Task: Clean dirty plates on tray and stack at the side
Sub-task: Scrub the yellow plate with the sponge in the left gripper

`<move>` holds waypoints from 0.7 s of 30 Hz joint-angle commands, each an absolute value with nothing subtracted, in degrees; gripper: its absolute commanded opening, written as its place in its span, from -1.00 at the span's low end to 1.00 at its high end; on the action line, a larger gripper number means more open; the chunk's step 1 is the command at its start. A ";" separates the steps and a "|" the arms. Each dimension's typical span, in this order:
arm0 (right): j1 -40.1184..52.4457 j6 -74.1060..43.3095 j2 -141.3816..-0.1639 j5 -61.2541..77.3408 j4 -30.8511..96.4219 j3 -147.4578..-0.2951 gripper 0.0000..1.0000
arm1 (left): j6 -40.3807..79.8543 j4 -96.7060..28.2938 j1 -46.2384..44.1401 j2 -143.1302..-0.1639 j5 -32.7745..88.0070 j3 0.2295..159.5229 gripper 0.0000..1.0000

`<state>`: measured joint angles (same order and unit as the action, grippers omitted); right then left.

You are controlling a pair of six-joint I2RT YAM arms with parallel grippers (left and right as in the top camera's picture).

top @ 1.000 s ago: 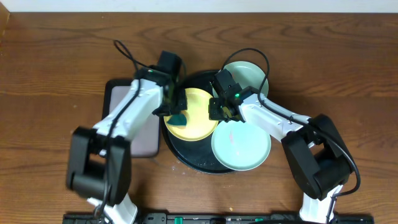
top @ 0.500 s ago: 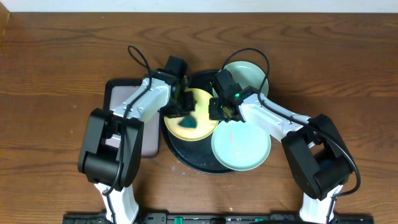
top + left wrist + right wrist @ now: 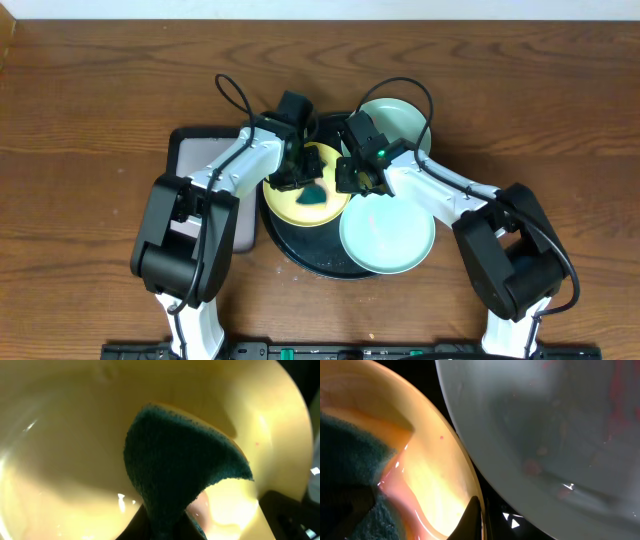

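Tray (image 3: 303, 252) mostly hidden under plates (image 3: 388, 235)

A robotics lab bench; robot arms (image 3: 430, 190) at a wooden table (image 3: 80, 90); white wall (image 3: 320, 8).

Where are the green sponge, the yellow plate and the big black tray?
green sponge (image 3: 180, 470), left wrist view, middle of its rough face.
yellow plate (image 3: 285, 207), overhead view, bare lower-left part.
black tray (image 3: 303, 258), overhead view, bare front part near the rim.

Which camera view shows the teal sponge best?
The left wrist view: the teal sponge is large in mid-frame, its texture clear against the yellow plate. Overhead shows it only as a small teal patch; the right wrist view catches just one edge.
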<state>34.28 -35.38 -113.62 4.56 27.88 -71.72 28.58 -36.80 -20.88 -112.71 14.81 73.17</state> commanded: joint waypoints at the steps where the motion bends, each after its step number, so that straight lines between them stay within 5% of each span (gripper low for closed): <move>1: 34.83 -34.68 -114.87 4.97 28.36 -72.31 -0.98 | 32.91 -38.35 -19.31 -114.08 1.87 72.53 -0.85; 14: 34.83 -34.68 -114.87 4.97 28.32 -72.31 -0.98 | 32.88 -44.75 -19.49 -112.31 -6.33 75.55 -0.85; 21: 34.83 -34.68 -114.87 4.97 28.34 -72.31 -0.98 | 22.39 -44.49 -20.18 -112.31 12.60 75.55 -0.85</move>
